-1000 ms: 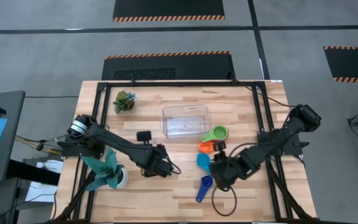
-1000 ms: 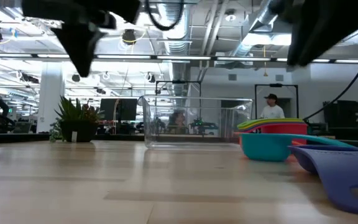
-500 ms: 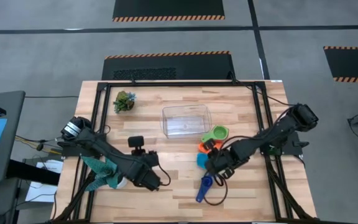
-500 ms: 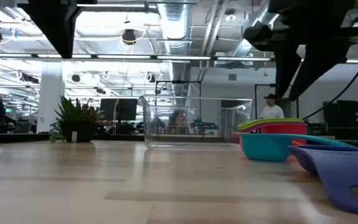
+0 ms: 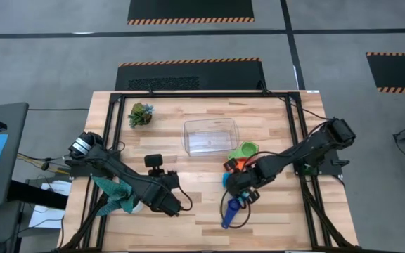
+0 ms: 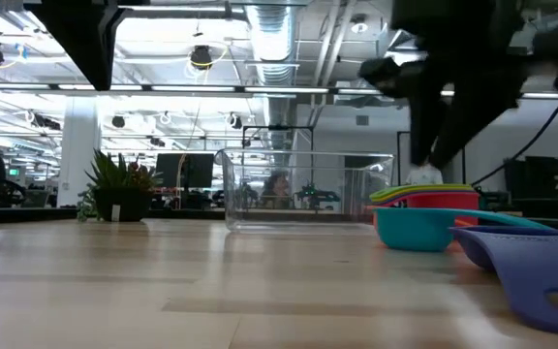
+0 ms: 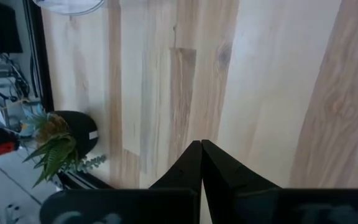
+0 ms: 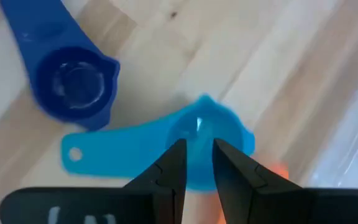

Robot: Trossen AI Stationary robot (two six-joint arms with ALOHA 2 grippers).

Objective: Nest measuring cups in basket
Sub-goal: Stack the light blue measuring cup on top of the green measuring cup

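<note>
The clear basket (image 5: 209,135) stands mid-table, toward the far side. To its right and nearer lie the cups: green (image 5: 246,150), orange (image 5: 232,166), dark blue (image 5: 230,211). In the low view a stack of red, yellow and green cups (image 6: 424,197) stands behind the light blue cup (image 6: 419,228). My right gripper (image 8: 197,155) is narrowly open just above the light blue cup's bowl (image 8: 201,130); the cup's handle (image 8: 104,155) lies flat on the table. Whether the fingers touch it, I cannot tell. My left gripper (image 7: 201,148) is shut over bare wood at the near left (image 5: 171,204).
A teal plant in a white pot (image 5: 121,197) stands by the left arm, and a small green plant (image 5: 140,114) sits at the far left. The dark blue cup (image 8: 73,87) lies close beside the light blue one. Bare wood stretches between the arms.
My right gripper has lowered toward the table and shifted a little to the left, coming over the light blue cup. My left gripper drew back toward the near-left and has since stayed still. The cups and basket have not moved.
</note>
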